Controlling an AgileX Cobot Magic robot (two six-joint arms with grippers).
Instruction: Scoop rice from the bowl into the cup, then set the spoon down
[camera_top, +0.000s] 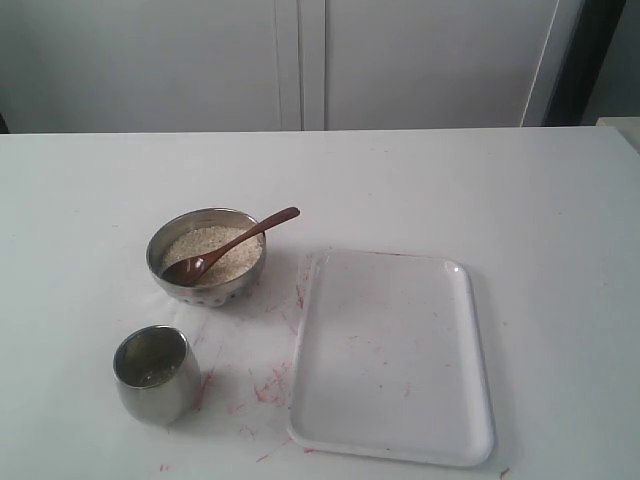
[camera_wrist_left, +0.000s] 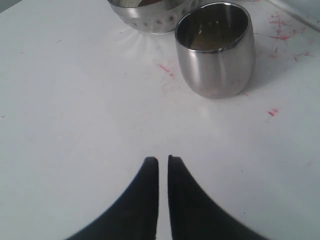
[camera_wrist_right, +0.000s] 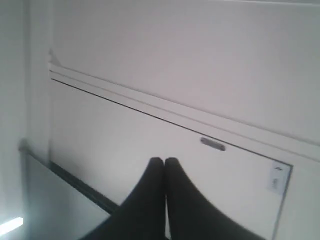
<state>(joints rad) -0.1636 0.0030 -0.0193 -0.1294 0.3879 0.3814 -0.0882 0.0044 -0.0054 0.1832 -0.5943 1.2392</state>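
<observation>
The steel bowl (camera_top: 215, 292) stands left of the table's middle, holding a mound of pale rice (camera_top: 238, 262). The brown wooden spoon (camera_top: 235, 242) lies in it, scoop on the rice, handle resting over the rim toward the back right. The steel cup (camera_top: 150, 385) stands in front of the bowl, a little to its left, with something pale at its bottom. In the left wrist view my left gripper (camera_wrist_left: 163, 159) hovers low over bare table, short of the cup (camera_wrist_left: 217, 65) and the bowl (camera_wrist_left: 150, 20), open and empty. My right gripper (camera_wrist_right: 164, 160) is shut, empty, facing white cabinet panels.
A white rectangular tray (camera_top: 390, 350) lies to the right of the bowl and cup, with nothing on it. Red marks (camera_top: 270, 385) stain the white tabletop between the cup and the tray. White cabinet doors stand behind the table. Neither arm shows in the exterior view.
</observation>
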